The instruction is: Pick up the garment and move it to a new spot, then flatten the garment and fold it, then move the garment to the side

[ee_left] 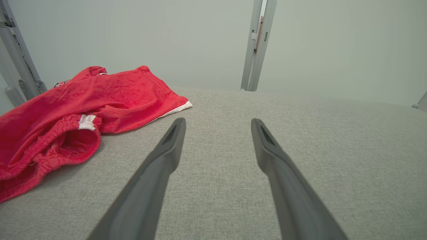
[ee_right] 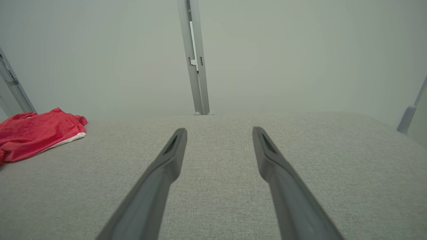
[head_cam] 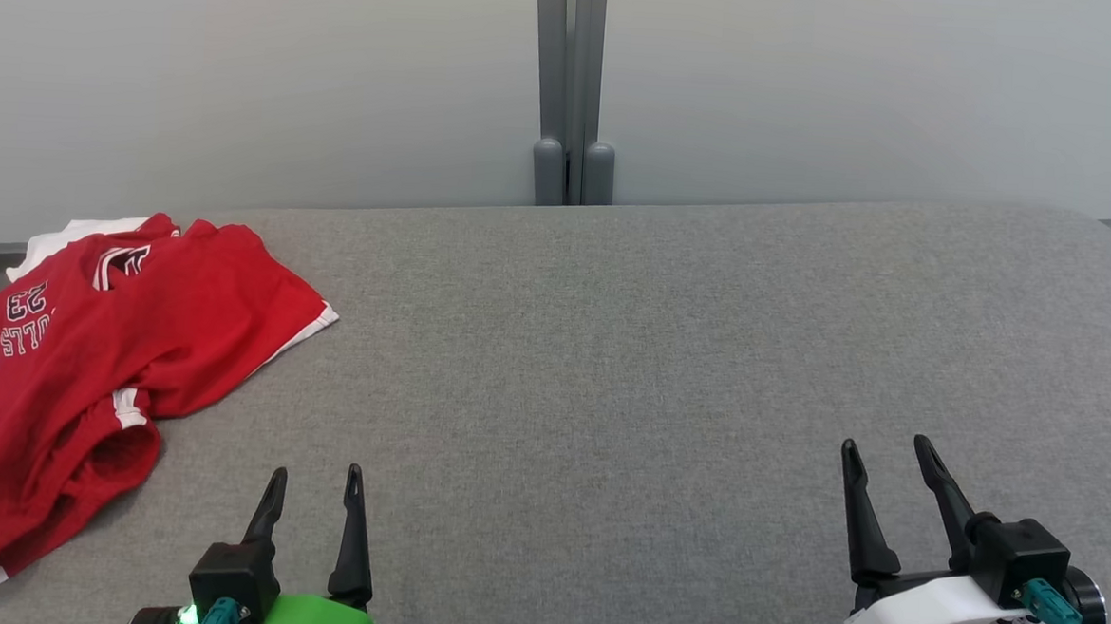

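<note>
A pale wall [head_cam: 245, 67] fills the top third of the head view. Below it the grey, cloth-covered desk [head_cam: 610, 353] spans the rest of the frame, its far right corner rounded.

The garment [head_cam: 116, 346], red with white trim and a dark "23" print seen in reverse, lies crumpled along the left edge of the frame, running from the upper left down to the lower left corner. A strip of white cloth shows at its top edge; I cannot tell whether it belongs to the garment.

The right pincer [head_cam: 886, 444], on a white housing, sits at the lower right with its two dark fingers parted and nothing between them. It is well apart from the garment, with bare desk between. In the right wrist view the garment is a small red heap at the far left, mid-height.

The left pincer [head_cam: 316, 473], on a green housing, sits at the bottom, left of centre, also spread and empty. The garment lies near it, to its left and above, not touching. In the left wrist view a gathered red hem is left of the left finger.

A thin grey post [head_cam: 575, 85] stands against the wall at top centre.
</note>
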You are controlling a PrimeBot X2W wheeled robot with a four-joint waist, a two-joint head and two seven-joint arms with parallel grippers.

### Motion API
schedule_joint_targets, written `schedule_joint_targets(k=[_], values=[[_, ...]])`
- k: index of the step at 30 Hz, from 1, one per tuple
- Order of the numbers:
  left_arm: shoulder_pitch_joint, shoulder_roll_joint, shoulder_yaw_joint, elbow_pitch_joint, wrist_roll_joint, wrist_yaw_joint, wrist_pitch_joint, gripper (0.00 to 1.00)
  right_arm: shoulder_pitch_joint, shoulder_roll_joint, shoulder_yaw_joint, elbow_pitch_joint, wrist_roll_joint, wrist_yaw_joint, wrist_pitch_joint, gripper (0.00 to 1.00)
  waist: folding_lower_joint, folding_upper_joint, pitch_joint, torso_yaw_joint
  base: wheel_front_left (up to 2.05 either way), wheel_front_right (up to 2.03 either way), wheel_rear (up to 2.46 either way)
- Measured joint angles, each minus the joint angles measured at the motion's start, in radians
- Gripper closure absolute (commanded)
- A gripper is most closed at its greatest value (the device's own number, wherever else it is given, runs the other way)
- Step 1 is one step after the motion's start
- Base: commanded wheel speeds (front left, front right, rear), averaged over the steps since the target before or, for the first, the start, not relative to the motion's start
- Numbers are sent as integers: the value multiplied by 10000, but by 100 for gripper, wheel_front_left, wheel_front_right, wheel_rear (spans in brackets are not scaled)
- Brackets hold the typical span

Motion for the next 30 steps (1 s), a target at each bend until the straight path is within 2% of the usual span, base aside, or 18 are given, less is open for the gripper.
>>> schedule_joint_targets(k=[30], values=[[76,6,-121,303,132,121,-65,0,100,-4,-96,155,-284,2,-84,0,0,0,-170,23,0,0,0]])
